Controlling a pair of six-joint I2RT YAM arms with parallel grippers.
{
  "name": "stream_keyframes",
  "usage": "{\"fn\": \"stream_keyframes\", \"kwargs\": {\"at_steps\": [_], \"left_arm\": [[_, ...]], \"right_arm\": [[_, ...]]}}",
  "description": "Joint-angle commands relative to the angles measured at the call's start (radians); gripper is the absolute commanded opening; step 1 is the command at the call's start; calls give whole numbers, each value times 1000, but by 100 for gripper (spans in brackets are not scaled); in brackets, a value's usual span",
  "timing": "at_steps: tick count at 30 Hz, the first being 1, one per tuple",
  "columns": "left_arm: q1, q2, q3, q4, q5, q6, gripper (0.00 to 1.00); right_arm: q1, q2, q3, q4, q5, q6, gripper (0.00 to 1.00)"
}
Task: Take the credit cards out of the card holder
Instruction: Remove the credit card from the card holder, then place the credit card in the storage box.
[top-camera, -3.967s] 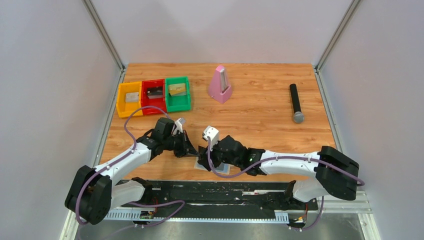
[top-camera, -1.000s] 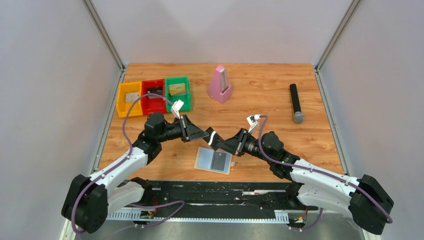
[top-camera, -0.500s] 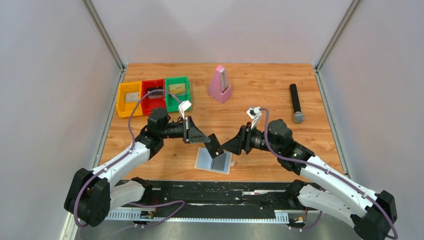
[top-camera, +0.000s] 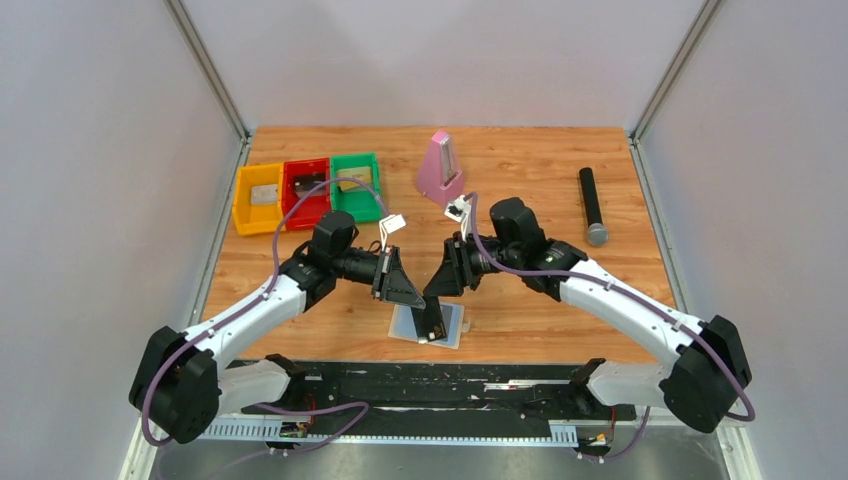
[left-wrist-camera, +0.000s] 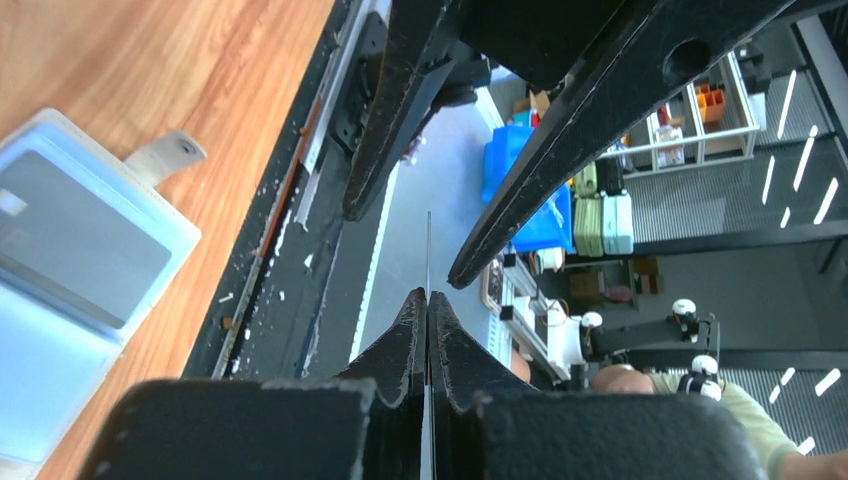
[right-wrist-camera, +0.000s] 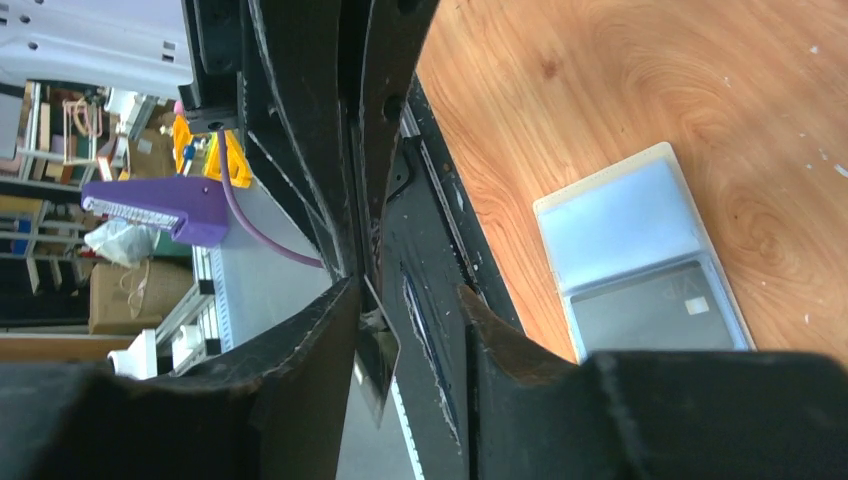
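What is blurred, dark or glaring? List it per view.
Top external: evenly lit, sharp, faint shadows. Left wrist: left pincer looms near-black against bright background; card holder slightly soft. Right wrist: tabletop and card holder crisp; right pincer dark, close.

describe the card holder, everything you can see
The card holder lies spread open and flat on the wooden table, near its front edge. Cream rim, two pale blue inner panels, soft-looking; a cream snap tab sticks out of one side. One panel looks empty, the other holds a dark grey card. In the wrist views only the table touches it.
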Motion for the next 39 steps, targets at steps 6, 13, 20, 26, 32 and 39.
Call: {"fn": "stream_keyframes", "kwargs": {"at_steps": [6,13,20,26,32,39], "left_arm": [[-14,7,54,-88,26,87,3],[-15,21,61,-89,28,89,3],[-14,21,67,-99,26,97,5],[-6,21,117,-216,-98,152,42],[61,-5,60,-60,-123,9,50],[137,-59,-29,101,-179,-119,56]], "right_arm": [[-5,56,56,-6,-171,-64,19],[-4,44,23,-7,-216,-77,26],[-5,55,22,-4,-242,-82,0],[-11,52,16,26,-182,-10,0],[-65,-17,-78,175,-21,195,0],[-115,-172,-265,426,297,507,0]]}}
